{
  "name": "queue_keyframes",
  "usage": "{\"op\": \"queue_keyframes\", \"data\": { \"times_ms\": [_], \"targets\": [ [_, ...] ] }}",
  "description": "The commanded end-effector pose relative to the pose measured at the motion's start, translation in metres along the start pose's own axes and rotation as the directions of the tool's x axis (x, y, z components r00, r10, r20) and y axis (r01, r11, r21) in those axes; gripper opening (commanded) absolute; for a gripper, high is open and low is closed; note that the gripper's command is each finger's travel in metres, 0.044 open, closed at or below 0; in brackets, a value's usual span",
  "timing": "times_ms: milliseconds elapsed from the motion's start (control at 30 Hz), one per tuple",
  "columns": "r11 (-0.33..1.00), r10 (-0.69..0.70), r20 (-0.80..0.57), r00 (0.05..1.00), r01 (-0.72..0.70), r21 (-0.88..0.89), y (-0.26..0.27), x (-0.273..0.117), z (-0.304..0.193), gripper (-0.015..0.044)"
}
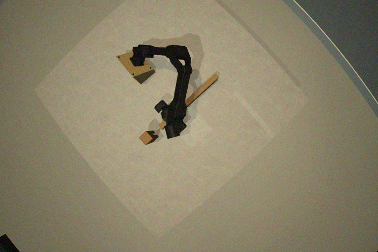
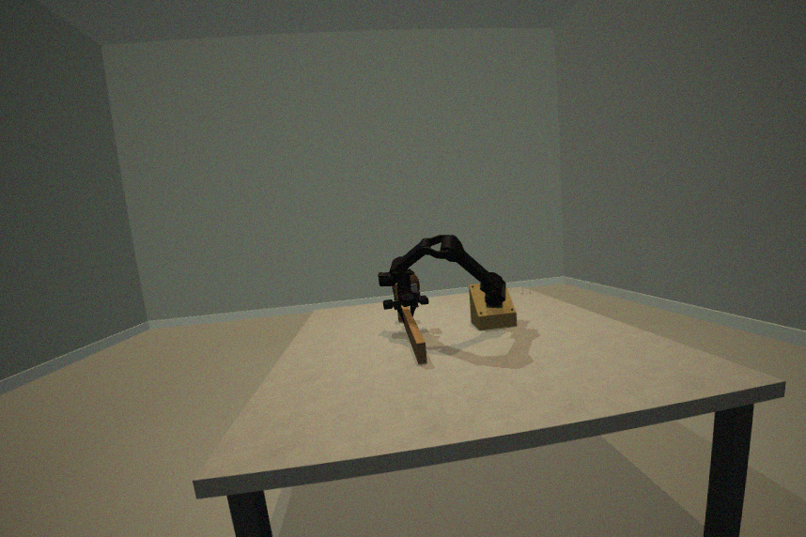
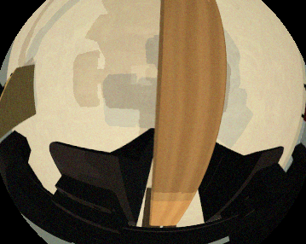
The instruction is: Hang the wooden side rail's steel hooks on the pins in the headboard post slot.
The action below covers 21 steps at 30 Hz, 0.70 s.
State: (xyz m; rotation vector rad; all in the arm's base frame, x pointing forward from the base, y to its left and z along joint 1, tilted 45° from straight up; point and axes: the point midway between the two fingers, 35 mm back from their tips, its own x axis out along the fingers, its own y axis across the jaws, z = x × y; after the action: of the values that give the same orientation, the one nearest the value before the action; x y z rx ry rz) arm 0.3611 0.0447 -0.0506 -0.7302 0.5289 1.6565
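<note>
The wooden side rail (image 1: 202, 89) (image 2: 414, 332) (image 3: 188, 85) runs diagonally under the arm. Its far end appears to rest on the table, towards the exterior camera. My gripper (image 2: 407, 309) (image 3: 170, 133) is shut on the rail near its hook end; in the top view the arm hides the fingers. The headboard post (image 1: 145, 138) stands upright, its dark slotted side facing the rail's end. A small grey hook (image 1: 158, 129) shows between rail and post, apparently just short of the slot. The pins and the second hook cannot be made out.
The arm's base stands on a yellowish wooden block (image 1: 141, 70) (image 2: 494, 320) (image 3: 20, 91), off to one side of the rail. The arm arches from there over the table (image 1: 121, 166) (image 2: 511, 392). The post stands close beyond the rail's hook end.
</note>
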Motion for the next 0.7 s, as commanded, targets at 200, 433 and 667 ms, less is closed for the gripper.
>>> {"op": "queue_keyframes", "data": {
  "times_ms": [200,433,667],
  "targets": [
    [1.000,-0.009,-0.007,1.000,0.009,-0.005,-0.0026,-0.0048,-0.0034,0.0000],
    [1.000,-0.009,-0.007,1.000,0.009,-0.005,-0.0033,-0.0052,-0.0041,0.0000],
    [1.000,-0.009,-0.007,1.000,0.009,-0.005,-0.0034,-0.0050,-0.0048,0.0000]
  ]
}}
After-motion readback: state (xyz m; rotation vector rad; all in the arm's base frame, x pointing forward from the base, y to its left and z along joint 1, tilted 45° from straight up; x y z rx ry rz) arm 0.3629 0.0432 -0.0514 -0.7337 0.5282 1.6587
